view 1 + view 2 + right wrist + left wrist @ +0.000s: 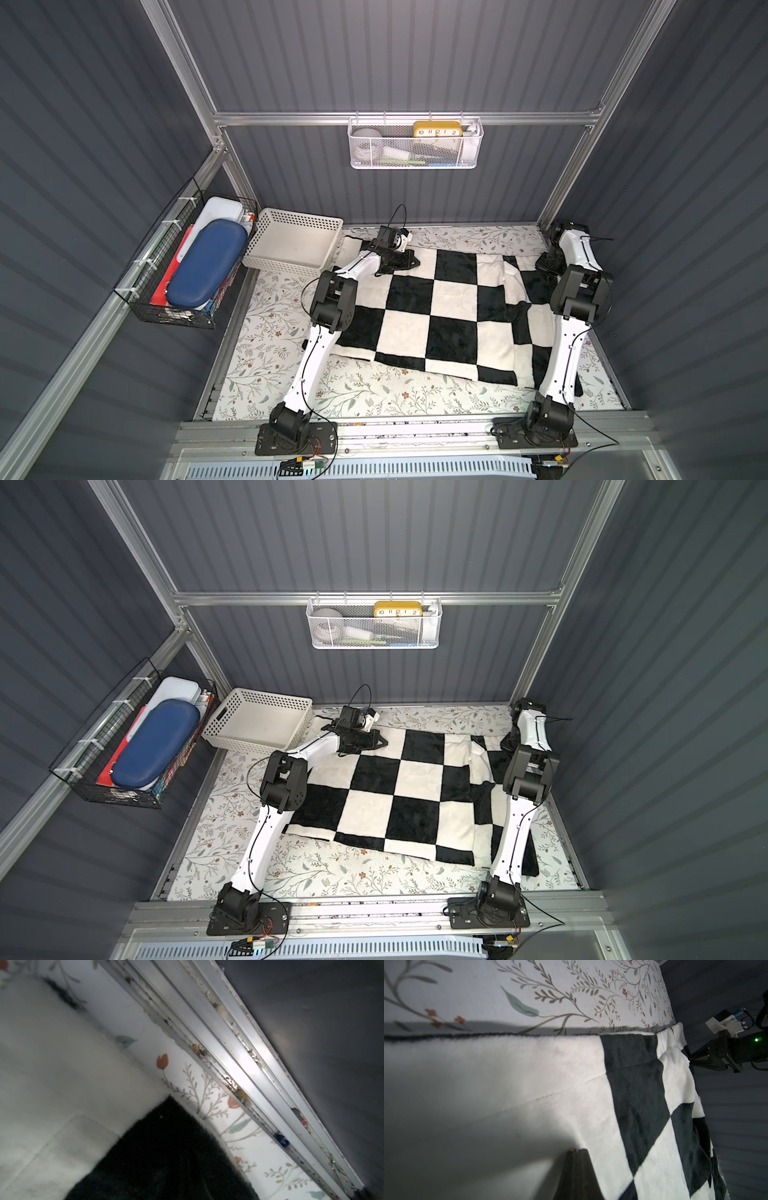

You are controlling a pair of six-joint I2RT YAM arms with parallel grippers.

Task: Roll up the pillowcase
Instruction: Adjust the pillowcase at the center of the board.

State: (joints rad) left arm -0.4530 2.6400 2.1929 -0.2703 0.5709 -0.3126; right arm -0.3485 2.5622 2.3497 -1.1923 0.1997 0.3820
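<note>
1. pillowcase [451, 309]: black-and-white checked plush. It is spread mostly flat on the floral table cover [374, 395] between the two arms, and its right side is rumpled and folded over itself.
2. left gripper [576, 1150]: jaws closed together, tips pressed on a white square near the far left corner of the pillowcase. Whether any cloth is pinched between them is hard to tell.
3. right gripper [691, 1060]: jaws closed, tips at the far right corner of the pillowcase, close to the side wall.
4. white basket [291, 245]: on the table, just beside the pillowcase's far left corner.
5. wire rack [166, 307]: hung on the left wall, holding a blue case [203, 266].
6. mesh bin [415, 153]: hung on the back wall, with a yellow clock [437, 129] inside.
</note>
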